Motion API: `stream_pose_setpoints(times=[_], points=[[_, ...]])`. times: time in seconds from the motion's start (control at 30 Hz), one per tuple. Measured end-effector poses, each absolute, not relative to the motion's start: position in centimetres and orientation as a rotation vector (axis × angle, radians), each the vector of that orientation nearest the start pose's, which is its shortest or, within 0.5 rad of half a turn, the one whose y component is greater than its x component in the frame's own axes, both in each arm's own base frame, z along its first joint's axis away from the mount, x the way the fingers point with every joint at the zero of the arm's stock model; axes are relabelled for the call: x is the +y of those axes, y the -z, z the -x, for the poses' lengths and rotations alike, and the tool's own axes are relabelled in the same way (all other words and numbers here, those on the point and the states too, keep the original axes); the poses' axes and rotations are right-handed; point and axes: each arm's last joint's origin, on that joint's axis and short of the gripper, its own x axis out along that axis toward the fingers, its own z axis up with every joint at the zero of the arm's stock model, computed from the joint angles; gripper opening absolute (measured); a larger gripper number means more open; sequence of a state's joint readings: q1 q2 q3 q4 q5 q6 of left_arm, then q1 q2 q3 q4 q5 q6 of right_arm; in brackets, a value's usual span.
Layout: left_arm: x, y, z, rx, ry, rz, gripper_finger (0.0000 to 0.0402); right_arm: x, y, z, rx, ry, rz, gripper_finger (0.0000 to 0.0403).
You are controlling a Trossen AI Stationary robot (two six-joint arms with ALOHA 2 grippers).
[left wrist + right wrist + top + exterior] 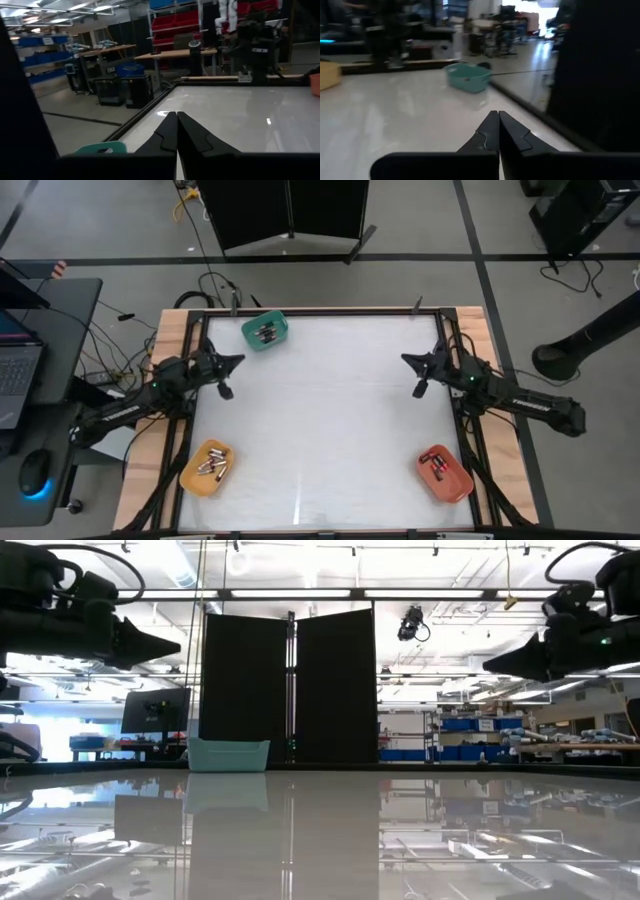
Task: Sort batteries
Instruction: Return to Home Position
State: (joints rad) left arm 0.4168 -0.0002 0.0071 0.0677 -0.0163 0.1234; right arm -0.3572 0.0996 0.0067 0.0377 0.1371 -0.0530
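Batteries (265, 333) all sitting in bins, folks: a dark cluster lies in the green bin (283, 326) near the top-left corner of the bench (330, 420) in the high view. More lie in the yellow bin (198, 482) at the lower left, and others in the orange-red bin (452, 485) at the lower right. Left tool (238, 361) hovers above the bench's left side, near the green bin, its fingers pressed together to a point. Right tool (405, 360) mirrors it on the right side, well apart from every bin, fingers likewise pressed together. The two tips point toward each other across the bench.
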Motion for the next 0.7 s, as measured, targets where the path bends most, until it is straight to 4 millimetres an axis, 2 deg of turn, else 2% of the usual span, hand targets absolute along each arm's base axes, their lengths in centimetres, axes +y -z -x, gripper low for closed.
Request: stream_pose_setpoints(times=[0.07, 0.27, 0.7], points=[[4.02, -17.2, -8.83, -0.042, -0.454, -0.135, 0.0009, -3.98, -16.42, -9.37, 0.054, 0.537, 0.063, 0.0005], [4.13, -16.81, -8.79, -0.003, -0.494, -0.11, 0.0009, -3.77, -16.69, -9.21, 0.024, 0.507, 0.077, 0.0005], [4.17, -16.7, -8.82, 0.002, -0.502, -0.073, 0.001, -4.3, -16.6, -9.06, 0.029, 0.567, 0.041, 0.0017]])
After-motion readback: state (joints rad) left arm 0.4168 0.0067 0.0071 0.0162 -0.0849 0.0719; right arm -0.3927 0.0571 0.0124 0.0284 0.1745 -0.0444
